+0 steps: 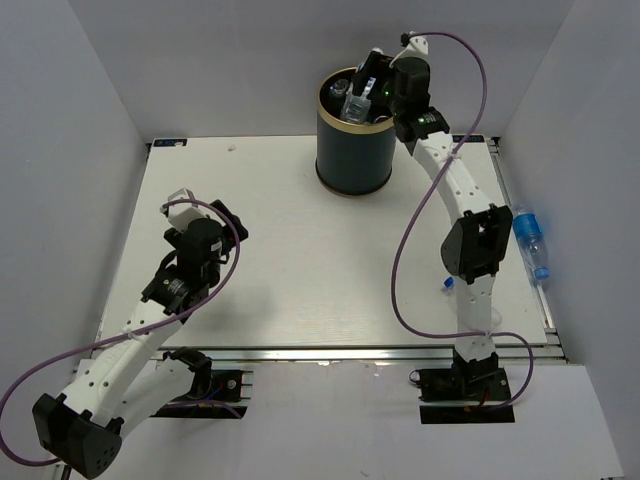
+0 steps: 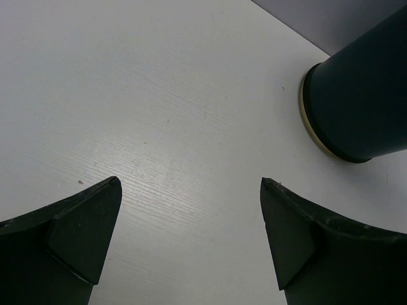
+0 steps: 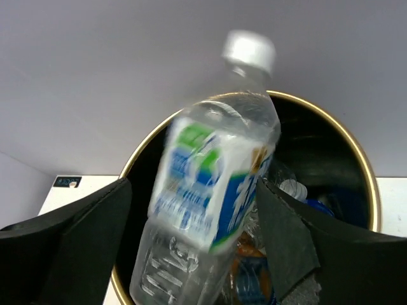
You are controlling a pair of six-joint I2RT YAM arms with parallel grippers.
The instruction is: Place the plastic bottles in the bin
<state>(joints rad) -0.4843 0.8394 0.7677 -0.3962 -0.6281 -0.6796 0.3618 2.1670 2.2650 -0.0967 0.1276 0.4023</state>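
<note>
My right gripper (image 1: 366, 84) hangs over the mouth of the dark navy bin (image 1: 353, 155) at the back of the table. Its jaws are open. A clear plastic bottle (image 3: 213, 190) with a white cap and a blue-green label sits loose between them, blurred, its base down inside the gold rim (image 3: 356, 146). A gap shows between the bottle and the left finger (image 3: 82, 235). More bottles lie in the bin, among them an orange one (image 3: 249, 254). Another bottle (image 1: 530, 240) lies at the table's right edge. My left gripper (image 1: 232, 222) is open over bare table.
In the left wrist view the bin (image 2: 362, 95) stands ahead and to the right of my left gripper (image 2: 191, 190). A small blue bit (image 1: 445, 283) lies beside the right arm. White walls close in the table on three sides.
</note>
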